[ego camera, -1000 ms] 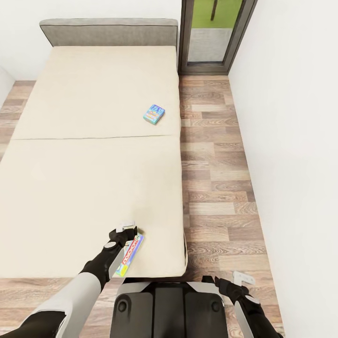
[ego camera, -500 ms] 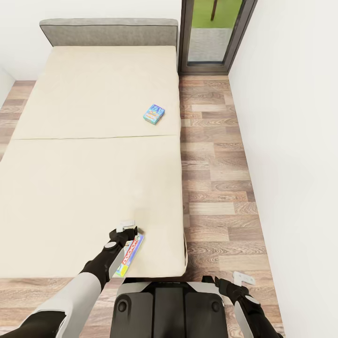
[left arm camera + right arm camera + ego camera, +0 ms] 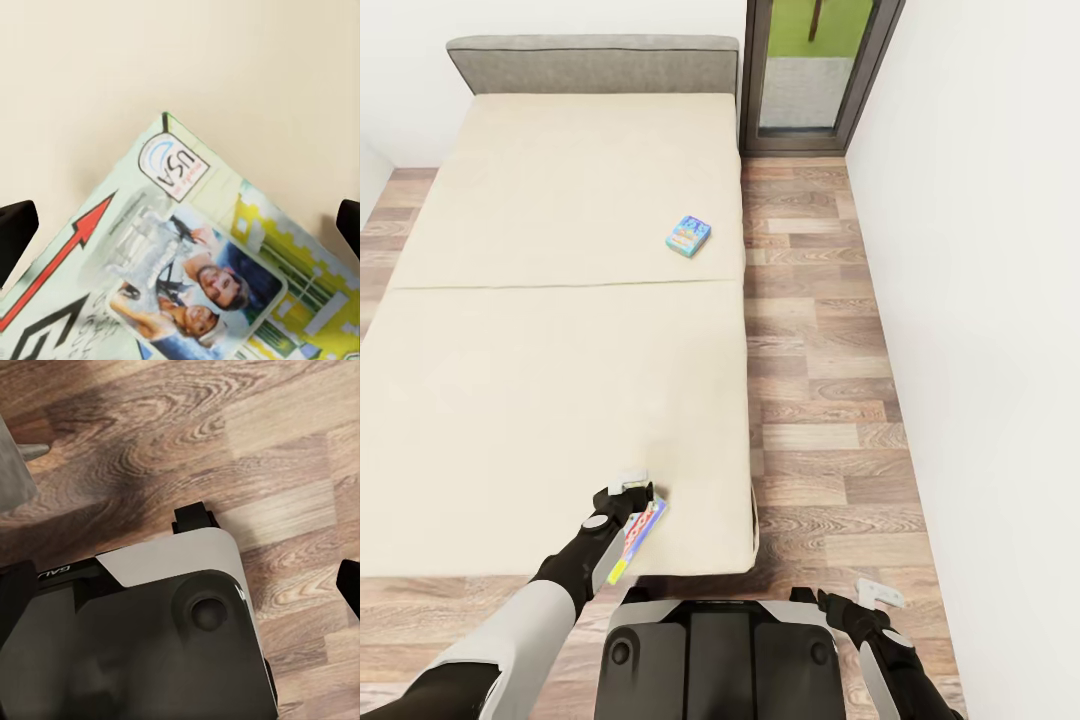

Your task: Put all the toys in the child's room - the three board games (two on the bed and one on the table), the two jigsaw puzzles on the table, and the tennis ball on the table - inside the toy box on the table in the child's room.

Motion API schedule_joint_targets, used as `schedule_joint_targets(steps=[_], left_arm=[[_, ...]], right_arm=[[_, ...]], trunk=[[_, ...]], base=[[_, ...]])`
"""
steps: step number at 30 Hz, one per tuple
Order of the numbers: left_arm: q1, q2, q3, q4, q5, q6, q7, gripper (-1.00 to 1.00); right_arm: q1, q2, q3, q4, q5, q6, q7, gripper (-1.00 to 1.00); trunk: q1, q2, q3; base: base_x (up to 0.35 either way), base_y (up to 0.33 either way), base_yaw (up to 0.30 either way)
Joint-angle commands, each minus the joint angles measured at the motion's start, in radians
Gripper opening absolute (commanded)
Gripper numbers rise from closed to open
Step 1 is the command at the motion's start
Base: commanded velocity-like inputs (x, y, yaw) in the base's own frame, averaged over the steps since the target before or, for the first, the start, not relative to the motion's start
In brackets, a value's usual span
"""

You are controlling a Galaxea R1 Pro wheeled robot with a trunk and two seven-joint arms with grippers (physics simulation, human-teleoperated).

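— Left gripper?
— Clamped on green-edged game, lifted over bed corner. Right gripper spread, idle.
— Handling?
— Probably light, stiff, slick; pinched at one end, may swing.
— Blue game?
— Farther up bed.

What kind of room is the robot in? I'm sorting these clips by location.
Most likely a bedroom: a large bed with a cream cover and grey padded headboard, a wood-plank floor, and a grey-framed window in the white wall. A small blue game box lies on the bed.
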Motion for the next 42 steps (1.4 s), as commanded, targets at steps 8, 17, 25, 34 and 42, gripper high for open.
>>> schedule_joint_targets(steps=[8,17,25,34,42], left_arm=[[0.0,0.0,-0.001,0.001,0.006,-0.004,0.002,1.0],[0.0,0.001,-0.001,0.0,0.005,-0.004,0.002,1.0],[0.0,0.001,-0.002,0.0,0.004,-0.004,0.002,1.0],[0.0,0.001,-0.003,0.0,0.004,-0.004,0.002,1.0],[0.0,0.001,-0.002,0.0,0.004,-0.004,0.002,1.0]], right_arm=[[0.0,0.001,-0.001,-0.002,-0.008,0.005,-0.003,1.0],[0.0,0.001,-0.001,-0.002,-0.008,0.005,-0.003,1.0],[0.0,0.001,-0.001,-0.002,-0.008,0.004,-0.003,1.0],[0.0,0.001,0.0,-0.002,-0.008,0.004,-0.003,1.0],[0.0,0.001,0.0,-0.002,-0.007,0.004,-0.003,1.0]], trunk=[[0.0,-0.001,-0.001],[0.0,-0.001,-0.001],[0.0,-0.001,-0.001],[0.0,-0.001,-0.001],[0.0,-0.001,-0.001]], base=[[-0.01,0.0,0.0],[-0.007,0.0,0.0],[-0.113,0.0,0.0],[-0.018,0.0,0.0],[-0.001,0.0,0.0]])
